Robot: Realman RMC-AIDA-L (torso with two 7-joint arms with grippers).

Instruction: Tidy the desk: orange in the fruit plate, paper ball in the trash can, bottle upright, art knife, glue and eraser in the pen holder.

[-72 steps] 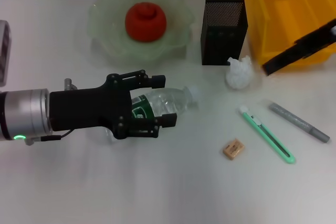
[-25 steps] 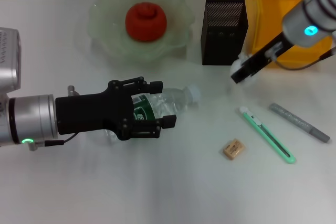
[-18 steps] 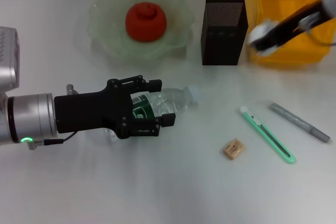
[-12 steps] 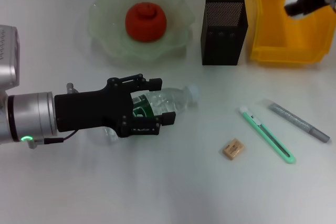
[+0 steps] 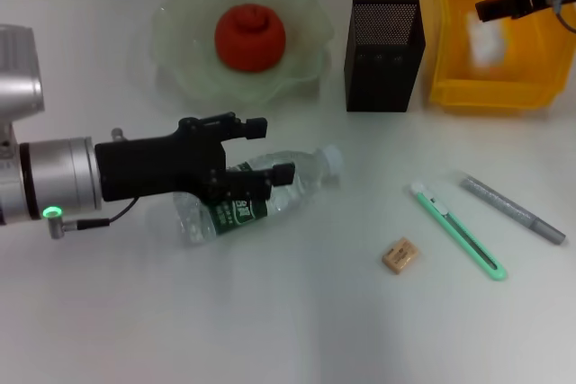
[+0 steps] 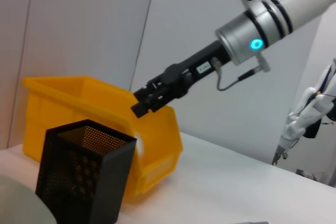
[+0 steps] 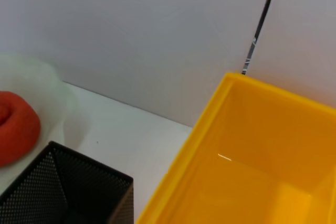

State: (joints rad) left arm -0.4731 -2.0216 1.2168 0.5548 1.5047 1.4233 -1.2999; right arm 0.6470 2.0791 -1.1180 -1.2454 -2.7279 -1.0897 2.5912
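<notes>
White tabletop (image 5: 270,330), scanning left to right: left pincer (image 5: 261,148) is spread, fingers above the bottle (image 5: 256,195) but not closed on it; bottle lies on its side just under the fingertips, cap toward the pen holder (image 5: 382,42). A second ago the fingers were also open above the bottle; the bottle hasn't moved. Orange (image 5: 249,37) sits in the fruit plate (image 5: 180,42), unchanged. Pen holder stands just beside the trash can (image 5: 450,51). Eraser (image 5: 400,255), art knife (image 5: 457,230) and glue (image 5: 513,209) lie flat on the tabletop in front of the can, each apart from the others, same spots as before. Right pincer (image 5: 486,9) hangs over the trash can, partly open and still opening. Paper ball (image 5: 486,42) shows as a white blur inside the can below that pincer; a second ago it was pinched at the tips.
</notes>
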